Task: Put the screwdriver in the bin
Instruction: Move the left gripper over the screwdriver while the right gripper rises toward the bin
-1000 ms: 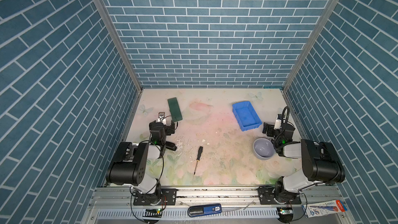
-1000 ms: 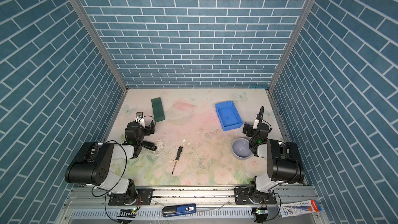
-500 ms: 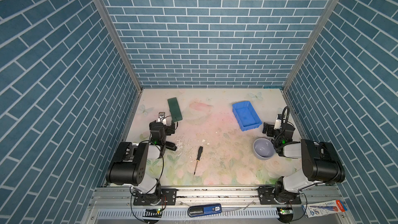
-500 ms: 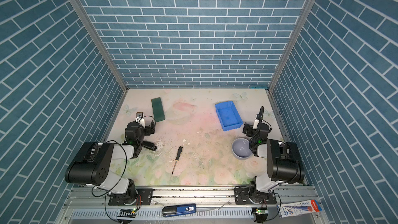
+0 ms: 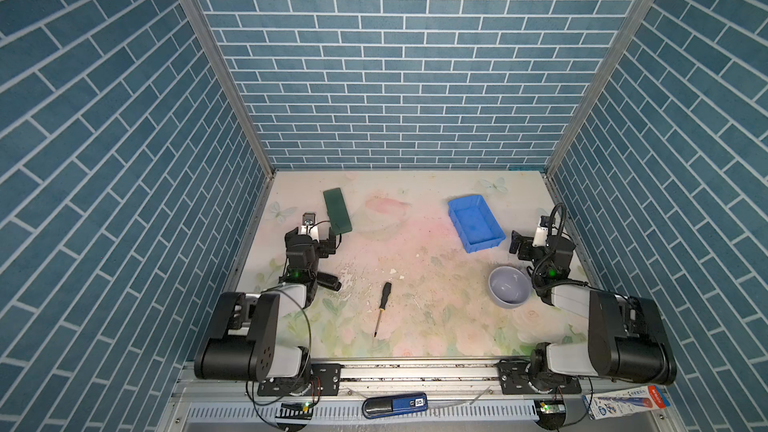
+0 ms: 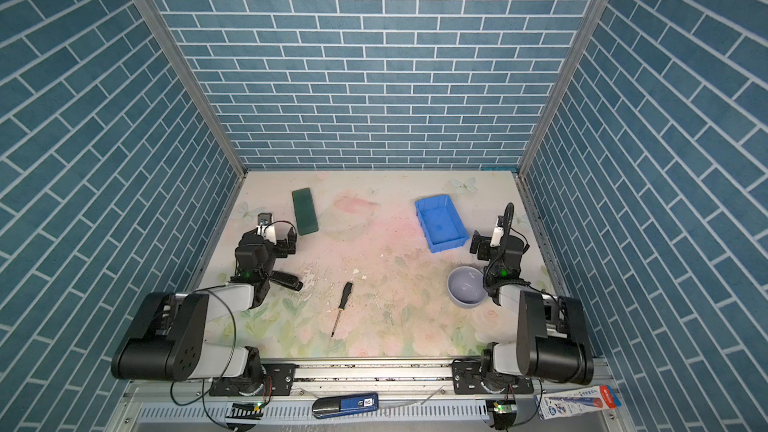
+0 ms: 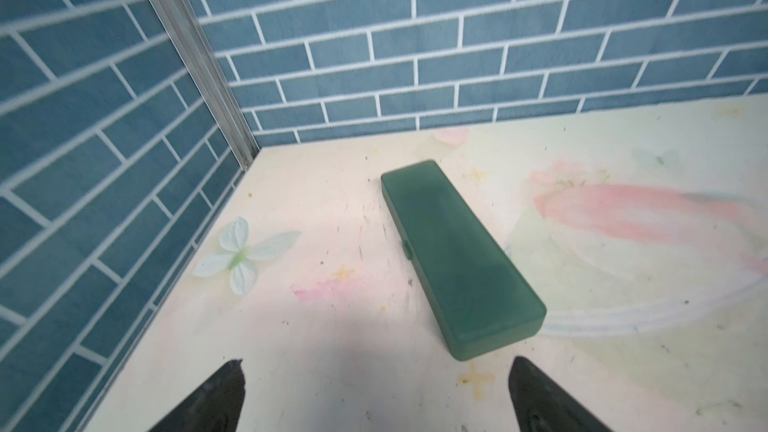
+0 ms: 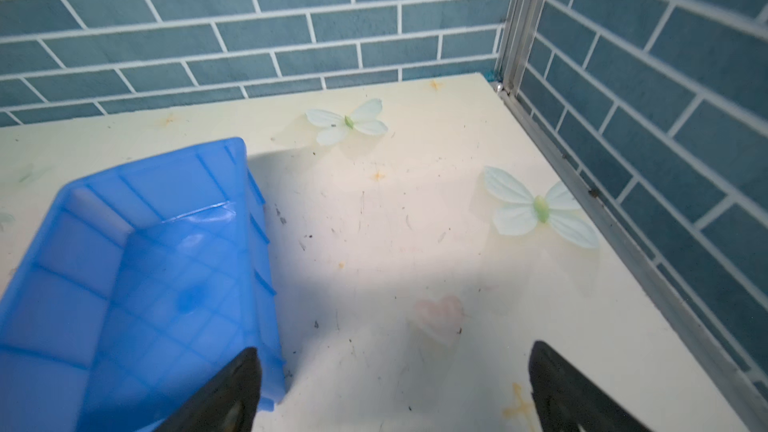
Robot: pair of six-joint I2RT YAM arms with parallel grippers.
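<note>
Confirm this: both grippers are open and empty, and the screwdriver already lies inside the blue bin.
Wrong on one count: both top views show the screwdriver lying on the table, outside the empty bin. The left gripper and right gripper are indeed open and empty.

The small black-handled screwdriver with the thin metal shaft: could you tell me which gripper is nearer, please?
Left. The left gripper sits back-left of the screwdriver; the right gripper is farther away, beside the rectangular blue plastic bin.
</note>
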